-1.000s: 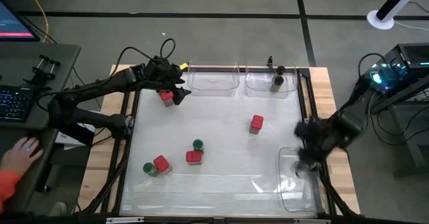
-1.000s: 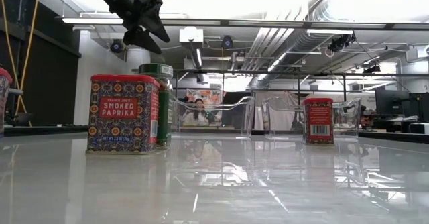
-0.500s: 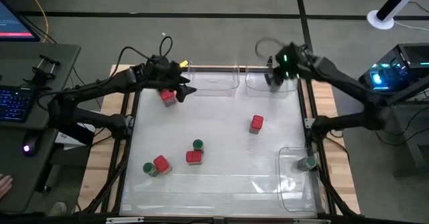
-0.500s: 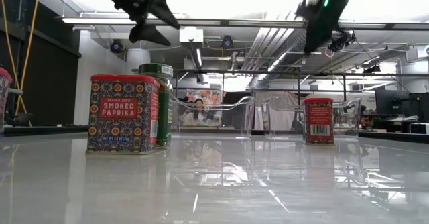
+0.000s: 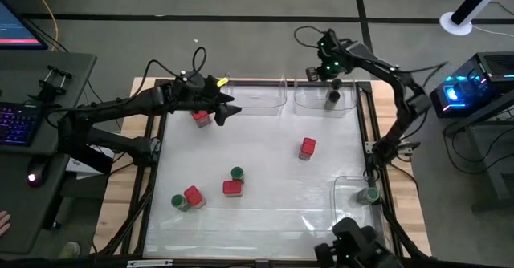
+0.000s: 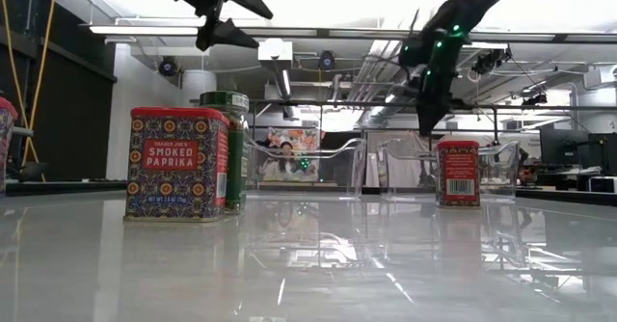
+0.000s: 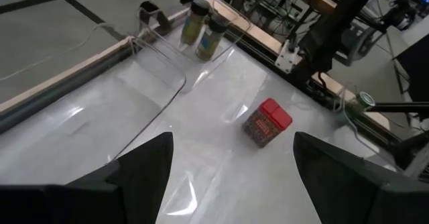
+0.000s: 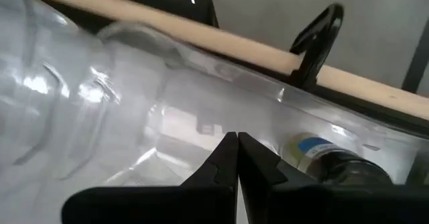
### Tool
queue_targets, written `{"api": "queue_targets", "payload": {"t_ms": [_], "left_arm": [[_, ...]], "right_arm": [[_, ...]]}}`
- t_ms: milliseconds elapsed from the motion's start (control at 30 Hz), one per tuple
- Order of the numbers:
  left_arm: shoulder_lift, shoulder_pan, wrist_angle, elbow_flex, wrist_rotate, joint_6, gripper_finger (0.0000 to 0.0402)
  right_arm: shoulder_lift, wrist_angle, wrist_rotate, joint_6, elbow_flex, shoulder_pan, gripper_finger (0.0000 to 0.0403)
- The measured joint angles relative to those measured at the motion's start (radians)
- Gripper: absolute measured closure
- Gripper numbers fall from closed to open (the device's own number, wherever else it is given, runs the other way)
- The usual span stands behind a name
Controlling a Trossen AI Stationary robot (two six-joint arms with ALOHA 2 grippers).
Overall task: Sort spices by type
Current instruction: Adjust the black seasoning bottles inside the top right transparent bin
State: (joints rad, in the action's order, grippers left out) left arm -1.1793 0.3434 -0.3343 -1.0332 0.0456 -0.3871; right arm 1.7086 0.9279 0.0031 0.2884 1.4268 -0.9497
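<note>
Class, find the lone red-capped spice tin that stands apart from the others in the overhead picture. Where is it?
In the high view, the red-capped tin stands alone right of the table's centre, below the far bin holding the dark-capped jars.

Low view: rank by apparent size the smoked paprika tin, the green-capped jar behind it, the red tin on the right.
1. Smoked paprika tin, largest, but it stands nearest the camera.
2. Green-capped jar, partly hidden behind that tin, so its rank is unsure.
3. Red tin on the right, smallest, but farther off.
</note>
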Motion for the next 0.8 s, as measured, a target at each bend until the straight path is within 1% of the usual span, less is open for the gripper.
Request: {"api": "queue_targets", "payload": {"t_ms": [267, 433, 633, 800], "left_arm": [[0.000, -0.001, 0.008, 0.000, -0.017, 0.022, 0.0106], [0.000, -0.001, 0.057, 0.000, -0.017, 0.051, 0.0106], [-0.007, 0.000, 0.055, 0.000, -0.017, 0.075, 0.0106], [-0.007, 0.000, 0.054, 0.000, -0.017, 0.077, 0.0106]], "right_arm": [[0.006, -0.004, 0.020, 0.026, 0.010, 0.001, 0.0402], [0.005, 0.023, -0.006, 0.072, 0.010, 0.006, 0.0402], [0.005, 0.050, -0.014, 0.121, 0.010, 0.023, 0.0403], [0.005, 0.050, 0.018, 0.174, 0.009, 0.021, 0.0403]]}}
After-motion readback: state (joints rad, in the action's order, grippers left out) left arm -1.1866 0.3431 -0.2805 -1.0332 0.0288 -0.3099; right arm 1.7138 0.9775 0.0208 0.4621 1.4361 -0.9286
